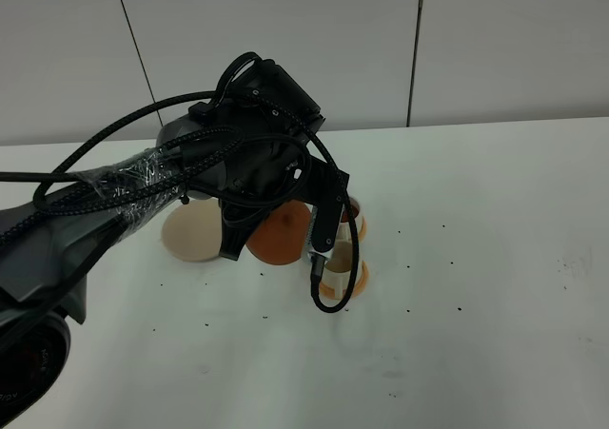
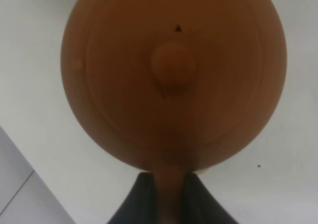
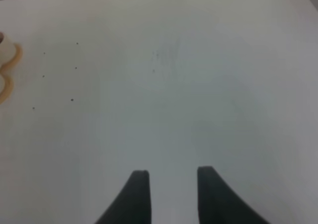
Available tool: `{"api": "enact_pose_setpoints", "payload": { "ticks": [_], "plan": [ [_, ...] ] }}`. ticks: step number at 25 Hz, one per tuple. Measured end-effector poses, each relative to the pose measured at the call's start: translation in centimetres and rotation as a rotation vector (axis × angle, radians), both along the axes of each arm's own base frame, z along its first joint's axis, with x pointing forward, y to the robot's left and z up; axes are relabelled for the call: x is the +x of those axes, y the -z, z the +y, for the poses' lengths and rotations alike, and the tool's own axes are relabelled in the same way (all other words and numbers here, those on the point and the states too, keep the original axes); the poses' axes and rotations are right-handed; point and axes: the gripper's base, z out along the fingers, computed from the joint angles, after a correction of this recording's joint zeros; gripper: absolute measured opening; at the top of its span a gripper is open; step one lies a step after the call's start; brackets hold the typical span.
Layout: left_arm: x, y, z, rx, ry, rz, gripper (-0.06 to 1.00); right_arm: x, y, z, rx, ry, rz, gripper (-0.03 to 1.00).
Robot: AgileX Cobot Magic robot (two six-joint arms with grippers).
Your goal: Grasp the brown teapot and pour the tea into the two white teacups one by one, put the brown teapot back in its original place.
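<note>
The brown teapot (image 1: 281, 237) is off the cream-beige disc (image 1: 188, 234), between the disc and the two white teacups. In the left wrist view the teapot (image 2: 174, 75) shows from above, lid on and upright. My left gripper (image 2: 169, 180) is shut on its loop handle. In the high view my left arm (image 1: 266, 153) hides the gripper and most of the pot. The near cup (image 1: 340, 265) stands on an orange coaster (image 1: 362, 279). The far cup (image 1: 354, 212) is mostly hidden. Dark reddish tea shows in it. My right gripper (image 3: 169, 177) is open and empty over bare table.
The white table (image 1: 476, 258) carries small dark specks right of the cups. A black cable loop (image 1: 328, 301) hangs from the left arm beside the near cup. Orange coaster edges (image 3: 15, 60) show at the border of the right wrist view.
</note>
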Motion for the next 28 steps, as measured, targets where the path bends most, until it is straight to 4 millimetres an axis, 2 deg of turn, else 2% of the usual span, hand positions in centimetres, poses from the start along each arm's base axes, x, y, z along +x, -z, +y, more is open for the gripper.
{"api": "enact_pose_setpoints", "payload": {
  "ticks": [15,28],
  "plan": [
    [-0.5,-0.4,-1.1,0.064,0.059,-0.044,0.17,0.0,0.0,0.0,0.0,0.0,0.0,0.23],
    [-0.3,-0.6,-0.8,0.114,0.076,-0.065,0.17,0.0,0.0,0.0,0.0,0.0,0.0,0.23]
  ]
}}
